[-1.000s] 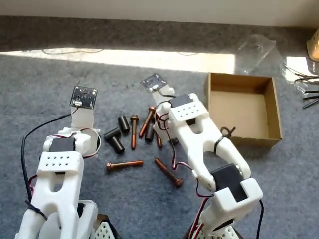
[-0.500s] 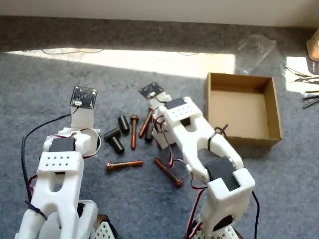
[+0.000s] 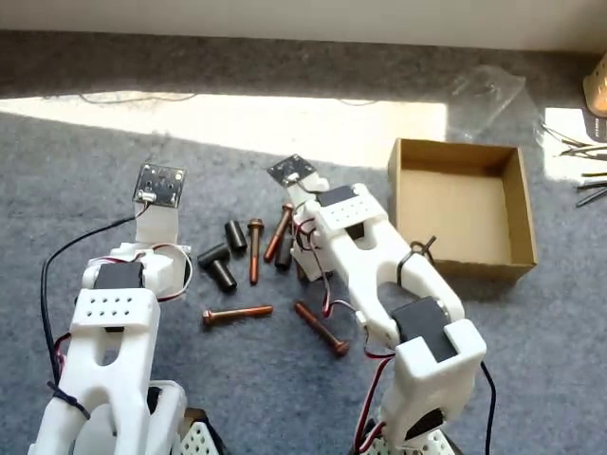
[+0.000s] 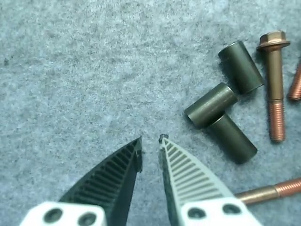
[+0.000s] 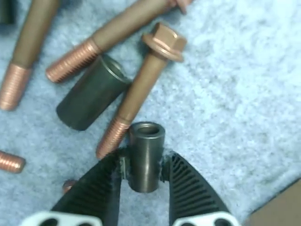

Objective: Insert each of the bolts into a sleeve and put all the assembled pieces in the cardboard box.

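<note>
right pincer (image 5: 143,165): pinching one sleeve (image 5: 146,141) | left pincer (image 4: 150,140): spread a little, holding nothing | bolts (image 3: 254,248) and spare sleeves (image 3: 221,273): lying on grey carpet (image 3: 85,161) | cardboard box (image 3: 520,209): at their 3 o'clock

Both arms are white printed plastic: blocky shells with black servo motors (image 3: 424,327) set into them. The left arm (image 3: 109,332) has a plate dotted with small round holes, and a black cable (image 3: 47,275) loops off its side. Thin red and black wires (image 3: 327,299) run along the right arm (image 3: 379,261). Each wrist carries a small bare circuit board (image 3: 159,185). The left hand (image 4: 150,141) has one black ribbed finger (image 4: 117,174) and one pale one (image 4: 186,174). The right hand (image 5: 143,157) has dark ribbed fingers (image 5: 101,188) on white bases.
</note>
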`<state>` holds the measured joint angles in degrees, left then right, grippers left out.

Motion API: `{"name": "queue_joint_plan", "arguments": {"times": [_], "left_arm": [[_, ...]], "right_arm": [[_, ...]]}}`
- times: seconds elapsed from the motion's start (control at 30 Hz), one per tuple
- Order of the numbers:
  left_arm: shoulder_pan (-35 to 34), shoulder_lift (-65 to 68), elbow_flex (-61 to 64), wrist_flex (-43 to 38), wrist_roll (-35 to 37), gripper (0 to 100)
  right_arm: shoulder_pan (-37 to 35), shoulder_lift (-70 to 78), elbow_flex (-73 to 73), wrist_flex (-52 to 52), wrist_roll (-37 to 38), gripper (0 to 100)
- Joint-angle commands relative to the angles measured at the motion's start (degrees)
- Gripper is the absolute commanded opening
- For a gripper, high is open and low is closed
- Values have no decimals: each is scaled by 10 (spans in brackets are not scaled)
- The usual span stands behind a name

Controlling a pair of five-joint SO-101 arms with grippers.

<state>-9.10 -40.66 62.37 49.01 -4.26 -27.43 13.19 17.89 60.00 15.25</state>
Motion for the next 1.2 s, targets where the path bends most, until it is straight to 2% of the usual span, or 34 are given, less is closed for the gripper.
{"name": "queue_joint_plan", "arguments": {"times": [0.0, 0.27, 0.7, 1.03, 1.17], "left_arm": [[-7, -2, -3, -8, 3, 73], [-7, -2, 4, -19, 3, 73], [-7, -2, 12, -19, 3, 73], [-4, -2, 15, -19, 3, 73], [-3, -2, 15, -19, 3, 73]], "right_arm": [[26, -7, -7, 0, -5, 5], [57, -44, -20, 44, -4, 5], [57, -264, -17, 133, -3, 5], [85, -441, 47, 139, -2, 5], [97, -499, 93, 125, 29, 5]]}}
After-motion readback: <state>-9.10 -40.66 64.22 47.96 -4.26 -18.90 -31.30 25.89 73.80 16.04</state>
